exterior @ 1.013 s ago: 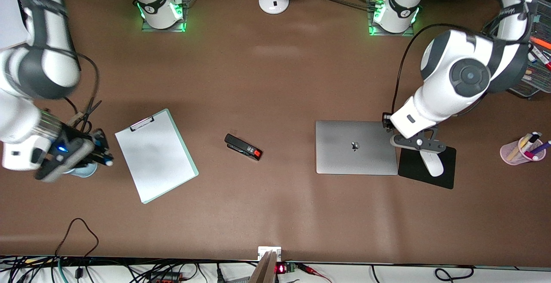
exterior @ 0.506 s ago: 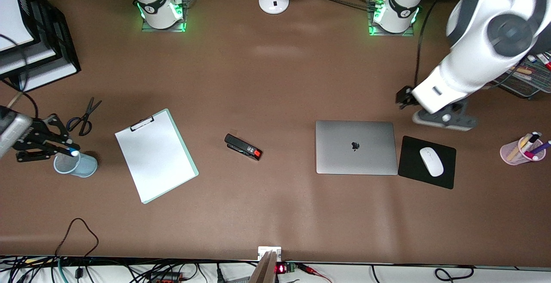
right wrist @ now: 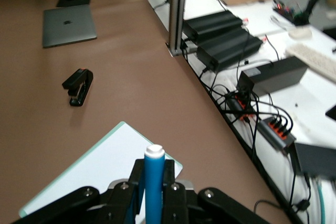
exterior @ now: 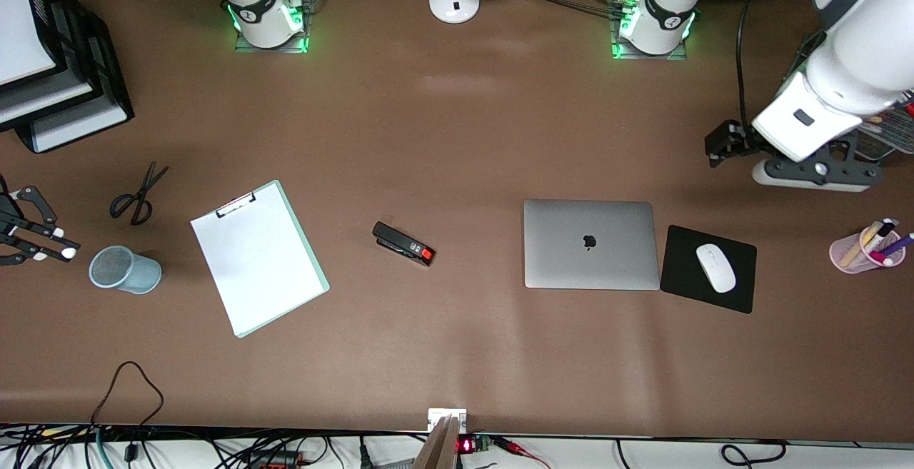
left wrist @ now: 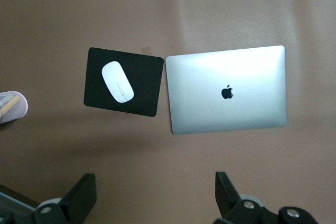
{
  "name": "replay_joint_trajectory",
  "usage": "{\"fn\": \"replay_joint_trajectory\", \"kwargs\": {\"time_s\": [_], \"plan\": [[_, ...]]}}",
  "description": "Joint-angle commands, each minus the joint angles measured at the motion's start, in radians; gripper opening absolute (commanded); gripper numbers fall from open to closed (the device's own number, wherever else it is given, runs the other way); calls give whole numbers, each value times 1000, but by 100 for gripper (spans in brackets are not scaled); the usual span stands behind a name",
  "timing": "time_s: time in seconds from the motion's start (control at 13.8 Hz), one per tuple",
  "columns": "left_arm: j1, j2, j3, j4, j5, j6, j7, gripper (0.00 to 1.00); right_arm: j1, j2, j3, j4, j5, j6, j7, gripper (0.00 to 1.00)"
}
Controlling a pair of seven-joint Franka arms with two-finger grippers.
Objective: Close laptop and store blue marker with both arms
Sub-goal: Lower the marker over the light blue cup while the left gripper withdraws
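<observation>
The laptop (exterior: 591, 244) lies closed on the table, silver lid up, with the dark apple logo showing; it also shows in the left wrist view (left wrist: 227, 90). My left gripper (exterior: 814, 169) is open and empty, up over bare table toward the left arm's end, apart from the laptop; its fingers (left wrist: 79, 198) stand wide apart. My right gripper (exterior: 43, 240) is at the right arm's end of the table, beside a light-blue mesh cup (exterior: 125, 269). In the right wrist view the right gripper (right wrist: 153, 174) is shut on the blue marker (right wrist: 155, 163), white end pointing out.
A clipboard (exterior: 257, 258) and black stapler (exterior: 403, 243) lie between cup and laptop, the scissors just behind the cup. A black mouse pad (exterior: 742, 290) with a white mouse (exterior: 715, 268) is beside the laptop. A pink pen cup (exterior: 860, 251) and black paper trays (exterior: 71, 91) stand at the table's ends.
The left arm rose from beside the laptop and swung toward its end of the table. The right gripper, holding the marker, moved from over the mesh cup outward to the table's end.
</observation>
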Motion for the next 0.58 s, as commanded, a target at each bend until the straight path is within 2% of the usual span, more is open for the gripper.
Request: {"fn": "replay_joint_trajectory", "kwargs": {"time_s": [0.0, 0.14, 0.51], "plan": [[25, 49, -10, 79, 8, -35, 17, 100, -80, 79, 16, 14, 121, -108, -182, 0], [28, 45, -12, 82, 8, -98, 17, 100, -117, 119, 16, 14, 153, -174, -267, 0], [26, 25, -20, 85, 5, -123, 22, 100, -173, 193, 16, 14, 196, -176, -426, 0]]}}
